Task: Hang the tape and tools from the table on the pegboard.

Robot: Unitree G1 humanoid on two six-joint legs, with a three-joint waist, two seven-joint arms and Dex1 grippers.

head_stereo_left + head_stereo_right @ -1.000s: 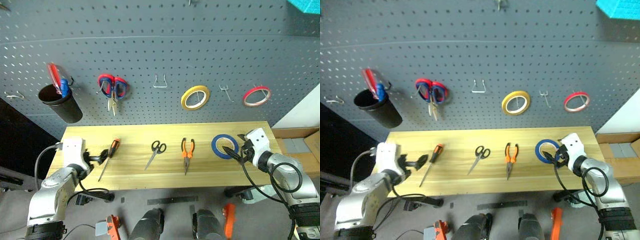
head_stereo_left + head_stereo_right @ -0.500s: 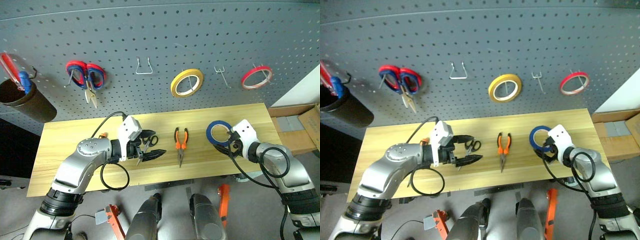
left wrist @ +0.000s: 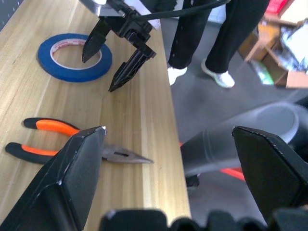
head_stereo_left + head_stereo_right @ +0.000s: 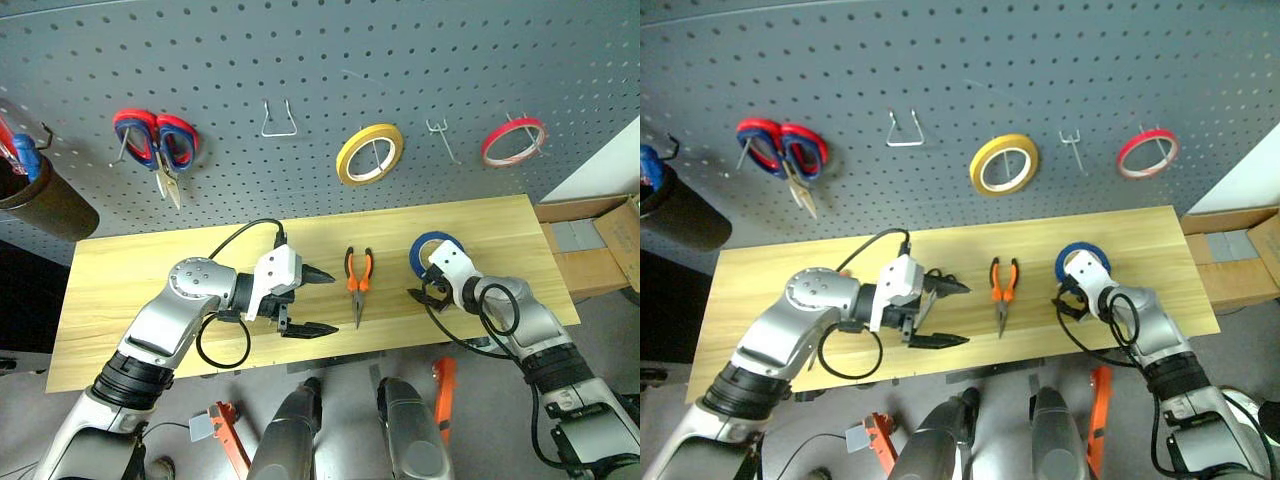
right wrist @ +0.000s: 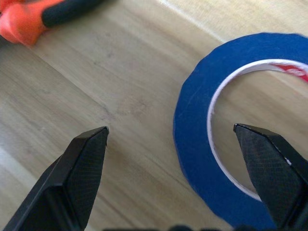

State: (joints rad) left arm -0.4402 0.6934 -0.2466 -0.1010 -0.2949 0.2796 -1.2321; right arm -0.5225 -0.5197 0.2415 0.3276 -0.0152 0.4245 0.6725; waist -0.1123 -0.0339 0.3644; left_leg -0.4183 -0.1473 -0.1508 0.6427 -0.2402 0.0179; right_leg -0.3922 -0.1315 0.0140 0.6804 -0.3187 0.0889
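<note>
Left gripper swung right | pliers lengthwise, tips toward table's front edge

yellow tape roll, red roll, red-blue scissors

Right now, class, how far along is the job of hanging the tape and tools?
Done: nothing; no task item hangs on the pegboard. In hand: the open right gripper straddles the wall of the blue tape on the table. Left: grasp and hang it, then the pliers lying by the open left gripper.
</note>
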